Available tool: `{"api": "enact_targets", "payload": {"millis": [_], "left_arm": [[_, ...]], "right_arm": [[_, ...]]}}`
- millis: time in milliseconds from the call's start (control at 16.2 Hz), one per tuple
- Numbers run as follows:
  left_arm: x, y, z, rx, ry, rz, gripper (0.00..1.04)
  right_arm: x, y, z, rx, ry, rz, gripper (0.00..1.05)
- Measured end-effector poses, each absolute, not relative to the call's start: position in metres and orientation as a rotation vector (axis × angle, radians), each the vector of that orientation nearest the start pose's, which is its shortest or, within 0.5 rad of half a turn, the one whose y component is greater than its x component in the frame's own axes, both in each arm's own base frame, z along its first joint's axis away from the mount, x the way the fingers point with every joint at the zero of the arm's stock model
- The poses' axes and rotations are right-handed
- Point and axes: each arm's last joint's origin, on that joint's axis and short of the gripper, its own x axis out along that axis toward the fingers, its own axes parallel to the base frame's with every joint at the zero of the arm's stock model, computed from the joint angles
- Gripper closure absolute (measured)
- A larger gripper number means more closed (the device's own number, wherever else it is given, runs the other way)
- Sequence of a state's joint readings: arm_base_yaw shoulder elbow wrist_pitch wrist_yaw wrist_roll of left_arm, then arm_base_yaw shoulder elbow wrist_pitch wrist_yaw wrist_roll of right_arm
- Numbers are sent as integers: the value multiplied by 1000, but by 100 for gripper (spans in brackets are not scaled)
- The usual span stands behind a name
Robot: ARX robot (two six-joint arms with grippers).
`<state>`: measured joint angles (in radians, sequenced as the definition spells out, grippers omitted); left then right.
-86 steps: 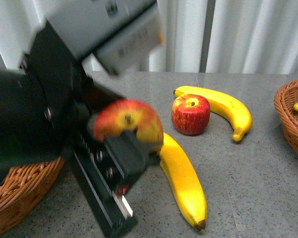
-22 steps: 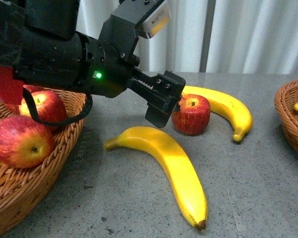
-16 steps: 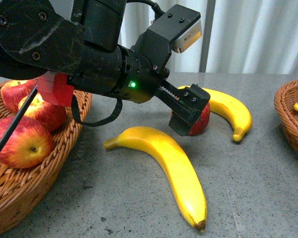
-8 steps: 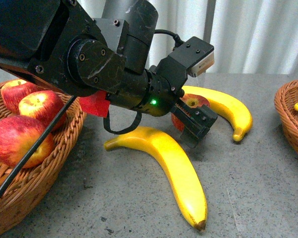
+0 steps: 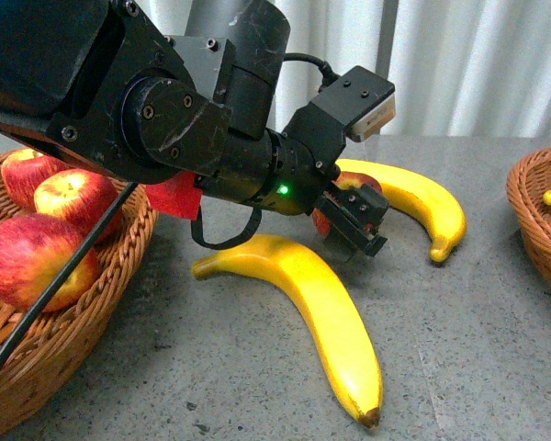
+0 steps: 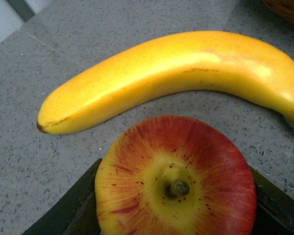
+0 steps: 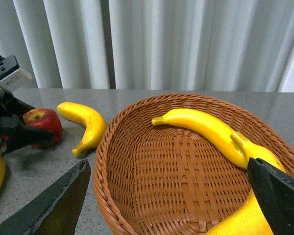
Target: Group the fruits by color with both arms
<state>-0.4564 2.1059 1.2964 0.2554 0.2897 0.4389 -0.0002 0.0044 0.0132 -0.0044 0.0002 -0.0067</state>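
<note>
Well left of the lone apple [image 6: 176, 181] on the table [image 5: 459, 367], the left basket [image 5: 37, 367] holds three apples [image 5: 32, 262], so most of the red fruit looks sorted. The left gripper [image 5: 356, 219] reaches down over that lone apple. In the left wrist view its dark jaws sit against both sides of the fruit, gripping it, and the apple appears not yet lifted. Just in front of the apple lies the near banana [image 5: 326, 312], and just behind it the far banana [image 5: 422, 204]; both remain to be sorted. Well right of the apple, the right basket [image 7: 137, 196] holds at least two bananas [image 7: 206, 125]. The right gripper [image 7: 166, 205] hangs over it, spread wide and seemingly empty. By this judgement, one apple and two bananas remain.
</note>
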Motion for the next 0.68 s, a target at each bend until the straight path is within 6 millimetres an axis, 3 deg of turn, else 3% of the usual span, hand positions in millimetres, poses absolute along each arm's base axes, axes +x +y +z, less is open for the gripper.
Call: {"api": "enact_targets", "payload": {"millis": [124, 247, 495, 680], "left_arm": [[396, -197, 152, 447, 389, -771, 37], [397, -183, 176, 415, 322, -632, 37], [380, -131, 239, 291, 144, -262, 37], [353, -85, 261, 210, 73, -55, 38]], "right_arm": [[97, 0, 167, -7, -4, 0, 6], [97, 0, 167, -7, -4, 0, 6], [97, 0, 167, -7, -4, 0, 6], [97, 0, 167, -7, -4, 0, 6]]}}
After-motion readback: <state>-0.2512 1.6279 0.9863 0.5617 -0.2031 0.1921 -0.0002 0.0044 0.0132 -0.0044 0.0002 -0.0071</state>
